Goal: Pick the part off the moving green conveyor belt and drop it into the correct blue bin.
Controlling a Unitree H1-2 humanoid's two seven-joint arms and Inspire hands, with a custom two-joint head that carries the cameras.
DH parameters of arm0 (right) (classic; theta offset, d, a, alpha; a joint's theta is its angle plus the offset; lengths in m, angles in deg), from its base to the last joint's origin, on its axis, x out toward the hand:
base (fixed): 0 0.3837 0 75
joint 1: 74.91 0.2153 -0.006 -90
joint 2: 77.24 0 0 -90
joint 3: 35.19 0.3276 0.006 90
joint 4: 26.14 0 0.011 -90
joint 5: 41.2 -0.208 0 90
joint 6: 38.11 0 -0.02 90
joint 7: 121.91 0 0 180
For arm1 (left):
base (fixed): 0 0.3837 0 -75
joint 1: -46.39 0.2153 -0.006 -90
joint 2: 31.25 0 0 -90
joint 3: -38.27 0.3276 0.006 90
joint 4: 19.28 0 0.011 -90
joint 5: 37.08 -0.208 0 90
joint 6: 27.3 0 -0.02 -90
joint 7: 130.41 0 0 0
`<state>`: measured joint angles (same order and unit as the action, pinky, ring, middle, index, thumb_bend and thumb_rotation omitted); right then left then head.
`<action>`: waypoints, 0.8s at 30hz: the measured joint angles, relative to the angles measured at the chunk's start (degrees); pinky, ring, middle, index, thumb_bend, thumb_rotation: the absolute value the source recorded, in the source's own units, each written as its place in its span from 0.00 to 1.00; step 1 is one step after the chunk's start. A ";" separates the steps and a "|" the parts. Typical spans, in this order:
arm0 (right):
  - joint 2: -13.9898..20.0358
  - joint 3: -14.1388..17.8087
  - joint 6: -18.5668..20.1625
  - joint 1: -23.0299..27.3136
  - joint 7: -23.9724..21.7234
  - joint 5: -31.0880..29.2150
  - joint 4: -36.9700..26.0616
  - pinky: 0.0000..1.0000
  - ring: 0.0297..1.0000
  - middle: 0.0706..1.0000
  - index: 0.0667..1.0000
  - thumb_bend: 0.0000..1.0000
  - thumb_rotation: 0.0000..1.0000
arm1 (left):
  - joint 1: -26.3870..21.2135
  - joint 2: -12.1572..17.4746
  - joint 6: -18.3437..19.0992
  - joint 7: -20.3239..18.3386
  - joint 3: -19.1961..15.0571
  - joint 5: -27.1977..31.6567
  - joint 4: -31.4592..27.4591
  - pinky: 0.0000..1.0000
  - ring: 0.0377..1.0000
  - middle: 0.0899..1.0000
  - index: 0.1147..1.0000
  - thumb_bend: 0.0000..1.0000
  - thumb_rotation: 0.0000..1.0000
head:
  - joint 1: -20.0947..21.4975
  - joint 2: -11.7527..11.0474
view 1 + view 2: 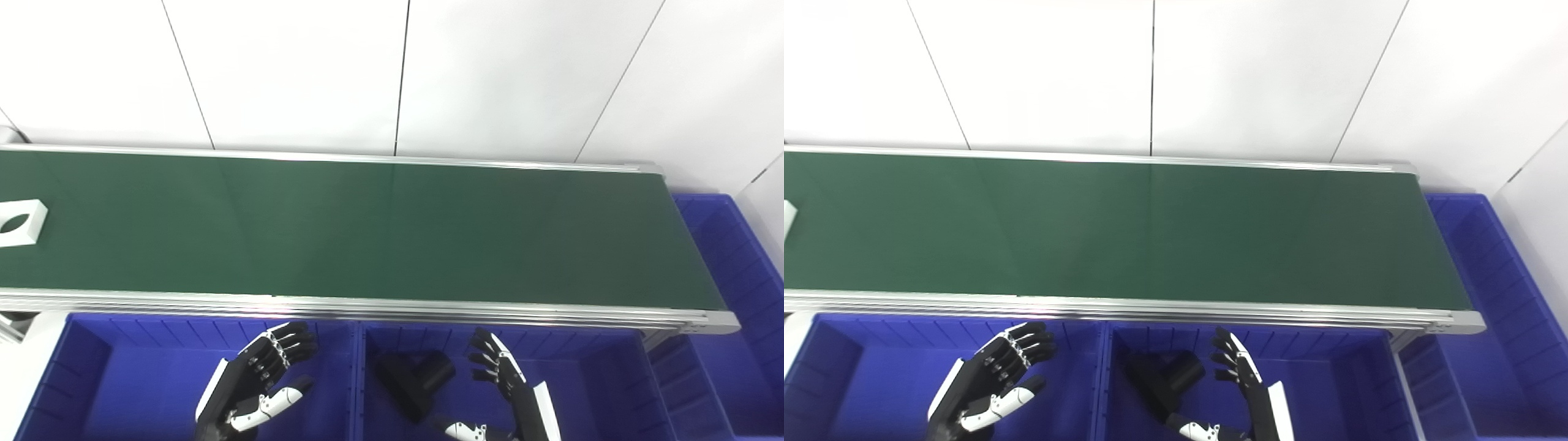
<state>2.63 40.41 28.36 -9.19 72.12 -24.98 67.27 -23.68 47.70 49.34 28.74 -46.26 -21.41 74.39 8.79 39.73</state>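
A white square part with a round hole (18, 222) lies on the green conveyor belt (367, 226) at the far left edge; only a sliver of it (787, 219) shows in the right eye view. My left hand (257, 383) is open and empty over the left blue bin (79, 380). My right hand (508, 386) is open and empty over the middle blue bin (600, 380). A black part (413, 376) lies in the middle bin, just left of my right hand.
A third blue bin (735, 263) stands at the belt's right end. The belt's aluminium front rail (367, 306) runs between the belt and the two front bins. A white wall stands behind the belt.
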 measured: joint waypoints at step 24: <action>2.28 0.18 0.00 -0.46 -0.62 -2.75 0.06 0.72 0.81 0.87 0.90 0.64 0.00 | 0.99 -1.63 -0.84 0.74 0.97 -2.14 0.10 0.73 0.67 0.69 0.69 0.62 0.00 | -14.22 -3.51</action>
<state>4.92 40.59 28.35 -9.65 71.50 -27.73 67.33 -22.69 46.08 48.50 29.48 -45.29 -23.56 74.48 -5.43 36.21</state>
